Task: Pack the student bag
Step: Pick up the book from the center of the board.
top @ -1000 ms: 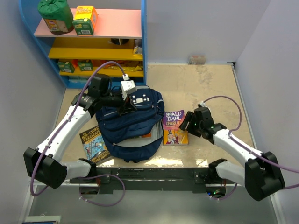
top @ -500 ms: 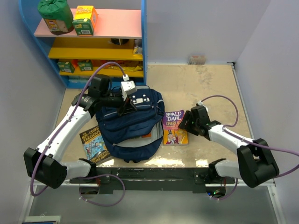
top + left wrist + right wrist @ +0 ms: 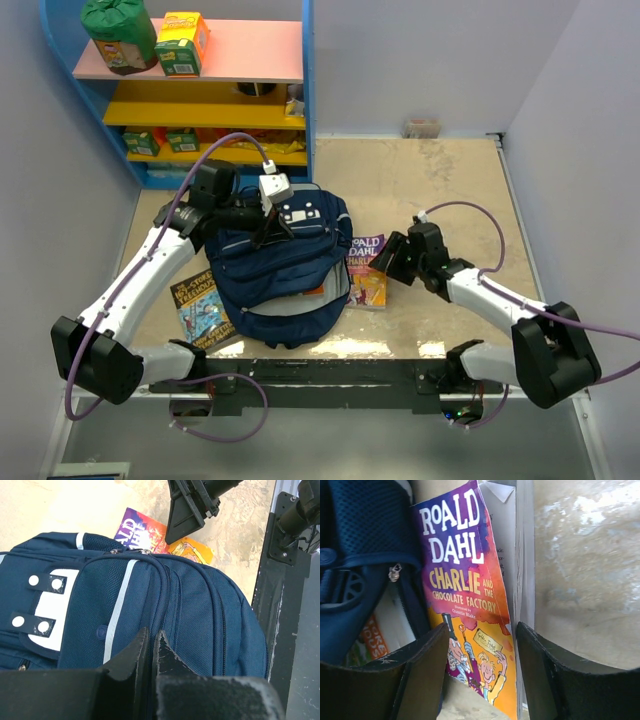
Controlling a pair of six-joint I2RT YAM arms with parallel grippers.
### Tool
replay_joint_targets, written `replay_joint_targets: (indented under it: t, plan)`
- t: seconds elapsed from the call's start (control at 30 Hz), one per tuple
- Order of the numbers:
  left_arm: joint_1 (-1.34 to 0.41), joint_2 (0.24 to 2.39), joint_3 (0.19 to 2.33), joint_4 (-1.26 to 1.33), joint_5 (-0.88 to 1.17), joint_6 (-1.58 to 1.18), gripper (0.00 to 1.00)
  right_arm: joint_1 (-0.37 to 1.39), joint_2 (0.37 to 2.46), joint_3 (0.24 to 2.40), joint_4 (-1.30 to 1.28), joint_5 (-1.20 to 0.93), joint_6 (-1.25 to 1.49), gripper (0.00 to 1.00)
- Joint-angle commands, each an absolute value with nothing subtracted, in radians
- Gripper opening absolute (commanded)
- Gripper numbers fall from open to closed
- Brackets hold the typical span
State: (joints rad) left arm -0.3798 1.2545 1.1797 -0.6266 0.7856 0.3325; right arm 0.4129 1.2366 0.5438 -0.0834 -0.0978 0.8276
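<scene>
Loading purple-and-orange Roald Dahl paperback (image 3: 465,590) into large navy-blue fabric backpack (image 3: 285,265), left of centre by beige table's (image 3: 440,180) near edge. With right claw (image 3: 480,635) spread astride it, left claw (image 3: 151,636) pressed together atop backpack. Next: pinch, slide inward.

One bag (image 3: 285,268), three books (image 3: 366,272) (one inside).

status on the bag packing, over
Left gripper shut at top of student bag. Right gripper open, jaws astride Roald Dahl book by bag's open mouth. Orange book already inside; blue book waits left of bag.
</scene>
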Motion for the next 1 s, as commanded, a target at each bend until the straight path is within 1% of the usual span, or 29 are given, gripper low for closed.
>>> replay_joint_targets:
  t: [0.0, 0.13, 0.2, 0.33, 0.57, 0.67, 0.7, 0.87, 0.93, 0.97]
  plan:
    - [-0.357, 1.236, 1.181, -0.509, 0.741, 0.347, 0.0, 0.443, 1.207, 0.581, 0.029, -0.175, 0.885, 0.59]
    - [-0.357, 1.233, 1.181, -0.511, 0.741, 0.35, 0.0, 0.475, 1.218, 0.58, 0.084, -0.184, 0.908, 0.59]
    - [-0.357, 1.233, 1.181, -0.512, 0.742, 0.35, 0.0, 0.476, 1.238, 0.557, 0.129, -0.224, 0.939, 0.59]
    - [-0.357, 1.23, 1.184, -0.518, 0.739, 0.356, 0.0, 0.486, 1.262, 0.509, 0.308, -0.279, 0.997, 0.6]
    - [-0.357, 1.223, 1.187, -0.532, 0.733, 0.371, 0.0, 0.503, 1.387, 0.526, 0.259, -0.221, 0.945, 0.6]
    - [-0.357, 1.22, 1.186, -0.535, 0.732, 0.374, 0.0, 0.509, 1.437, 0.555, 0.161, -0.161, 0.914, 0.58]
    - [-0.357, 1.22, 1.186, -0.538, 0.732, 0.376, 0.0, 0.512, 1.44, 0.563, 0.138, -0.146, 0.905, 0.55]
    - [-0.359, 1.221, 1.177, -0.529, 0.73, 0.374, 0.0, 0.517, 1.387, 0.586, 0.052, -0.109, 0.893, 0.5]
    - [-0.357, 1.223, 1.174, -0.526, 0.733, 0.37, 0.0, 0.518, 1.375, 0.604, 0.01, -0.104, 0.888, 0.45]
    - [-0.357, 1.221, 1.173, -0.525, 0.733, 0.37, 0.0, 0.518, 1.365, 0.632, 0.0, -0.103, 0.884, 0.41]
